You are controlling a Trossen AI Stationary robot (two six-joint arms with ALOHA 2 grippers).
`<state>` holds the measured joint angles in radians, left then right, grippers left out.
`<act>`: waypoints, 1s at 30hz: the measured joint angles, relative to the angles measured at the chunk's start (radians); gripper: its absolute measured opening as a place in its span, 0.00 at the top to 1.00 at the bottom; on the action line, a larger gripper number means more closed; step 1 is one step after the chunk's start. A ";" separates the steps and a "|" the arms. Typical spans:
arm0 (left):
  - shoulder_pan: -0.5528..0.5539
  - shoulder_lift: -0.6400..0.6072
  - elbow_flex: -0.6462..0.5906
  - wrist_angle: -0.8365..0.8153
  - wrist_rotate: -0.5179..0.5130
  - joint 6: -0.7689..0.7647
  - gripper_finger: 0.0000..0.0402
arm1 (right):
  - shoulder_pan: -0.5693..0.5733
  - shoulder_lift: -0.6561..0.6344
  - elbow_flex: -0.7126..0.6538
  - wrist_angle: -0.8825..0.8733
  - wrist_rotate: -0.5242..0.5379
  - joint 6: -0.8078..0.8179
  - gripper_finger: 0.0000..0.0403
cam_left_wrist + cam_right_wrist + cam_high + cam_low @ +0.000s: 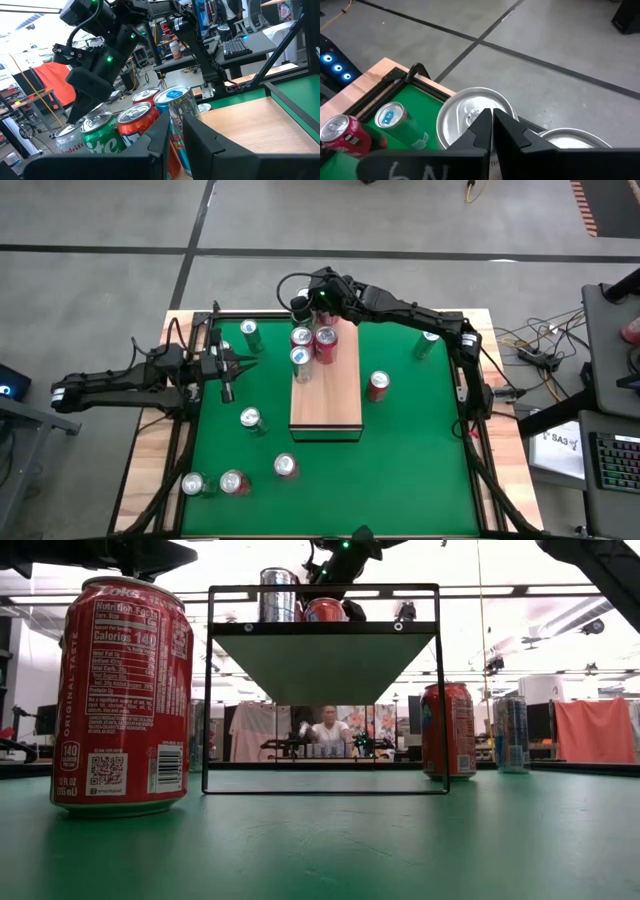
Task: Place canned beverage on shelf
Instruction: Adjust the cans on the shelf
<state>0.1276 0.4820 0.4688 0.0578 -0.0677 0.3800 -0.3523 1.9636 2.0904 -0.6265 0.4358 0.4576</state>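
shelf: long pale reddish board on a thin dark frame, set mid-table on the green surface, lengthwise away from the front edge; bare only over its near part.
cans on shelf: several clustered toward the far end, red, green and silvery, upright and touching.
right gripper: over the far end of the shelf, just above the farthest can; fingers pressed together over its lid, gripping nothing visible.
left gripper: at the table's left side, level with the shelf's far half, well apart from it; fingers close together, empty.
around: red can just right of the shelf; green cans left; more cans near the front.
in the way: cannot tell.
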 joint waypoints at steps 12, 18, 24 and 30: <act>0.000 0.000 0.000 0.000 0.000 0.000 0.91 | 0.000 -0.002 -0.015 0.015 -0.021 0.006 0.98; 0.000 0.000 0.000 0.000 0.000 0.000 0.91 | 0.000 -0.002 -0.016 0.015 -0.024 0.006 0.98; 0.000 0.000 0.000 0.001 0.000 0.000 0.91 | 0.000 -0.002 -0.016 0.015 -0.025 0.003 0.98; 0.000 0.000 0.000 0.000 0.000 0.000 0.91 | 0.001 -0.002 -0.016 0.016 -0.025 -0.006 0.98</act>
<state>0.1274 0.4820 0.4686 0.0583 -0.0676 0.3800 -0.3515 1.9621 2.0747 -0.6109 0.4108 0.4513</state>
